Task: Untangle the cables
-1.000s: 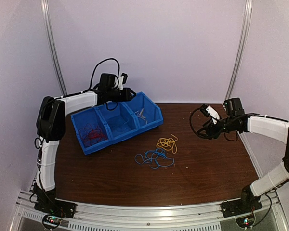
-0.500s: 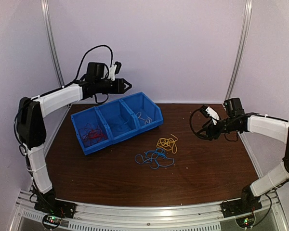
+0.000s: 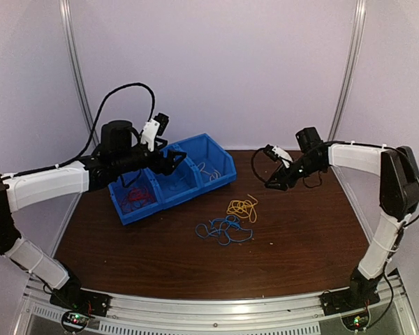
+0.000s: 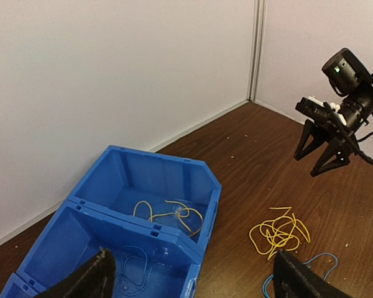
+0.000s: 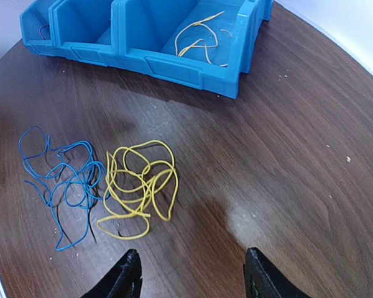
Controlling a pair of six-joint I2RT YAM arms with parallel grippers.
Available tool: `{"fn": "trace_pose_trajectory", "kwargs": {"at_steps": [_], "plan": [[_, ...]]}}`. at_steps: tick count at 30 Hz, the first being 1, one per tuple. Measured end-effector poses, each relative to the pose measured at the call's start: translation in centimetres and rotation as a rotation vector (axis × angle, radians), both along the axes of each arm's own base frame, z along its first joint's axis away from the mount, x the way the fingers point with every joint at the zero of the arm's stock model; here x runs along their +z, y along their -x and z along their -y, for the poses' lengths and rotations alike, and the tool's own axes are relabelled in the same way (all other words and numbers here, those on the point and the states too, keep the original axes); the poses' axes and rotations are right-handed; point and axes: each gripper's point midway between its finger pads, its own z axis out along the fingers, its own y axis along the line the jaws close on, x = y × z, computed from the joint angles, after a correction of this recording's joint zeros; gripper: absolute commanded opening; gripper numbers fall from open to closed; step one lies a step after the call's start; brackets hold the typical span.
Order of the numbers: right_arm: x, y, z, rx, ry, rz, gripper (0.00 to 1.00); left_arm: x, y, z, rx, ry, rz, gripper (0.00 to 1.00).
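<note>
The loose cables lie on the brown table: a yellow tangle [image 3: 242, 207] [image 5: 140, 186] [image 4: 280, 231] and, beside it, a blue tangle [image 3: 225, 229] [image 5: 59, 183]. More cables sit in the blue bin [image 3: 188, 192]: red ones [image 3: 134, 199] in its left compartment, a thin blue one [image 4: 127, 267] in the middle, a yellow one [image 4: 171, 214] [image 5: 199, 34] on the right. My left gripper [image 3: 176, 163] [image 4: 196, 285] hovers over the bin's middle, open wide and empty. My right gripper [image 3: 274, 184] [image 5: 193, 279] hangs open above the bare table, right of the yellow tangle, holding nothing.
The three-compartment bin stands at the back left of the table [image 3: 300, 237]. White walls with metal posts [image 3: 346, 77] close in the back and sides. An aluminium rail [image 3: 216, 307] runs along the near edge.
My left arm has swung down from behind the bin to hover over it, and its jaws have opened wide. My right arm has moved left and back towards the yellow tangle.
</note>
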Motion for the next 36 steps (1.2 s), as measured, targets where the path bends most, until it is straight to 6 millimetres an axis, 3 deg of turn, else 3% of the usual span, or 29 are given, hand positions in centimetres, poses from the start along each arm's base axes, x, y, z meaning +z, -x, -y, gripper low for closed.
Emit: {"fn": "trace_pose_trajectory", "kwargs": {"at_steps": [8,14,25,36], "plan": [[-5.8,-0.6,-6.0,0.126,0.108,-0.143,0.55,-0.4,-0.7,-0.6,0.028,-0.013,0.004,0.87],[-8.6,-0.4,-6.6,0.133,0.168,-0.216,0.46,-0.3,-0.3,-0.2,-0.002,0.007,-0.014,0.86],[-8.9,0.1,-5.7,0.113,0.198,-0.23,0.44,0.2,0.9,1.0,-0.093,0.052,-0.044,0.81],[-7.0,0.0,-5.8,0.095,0.175,-0.194,0.43,-0.5,1.0,1.7,-0.125,0.056,-0.07,0.79]]}}
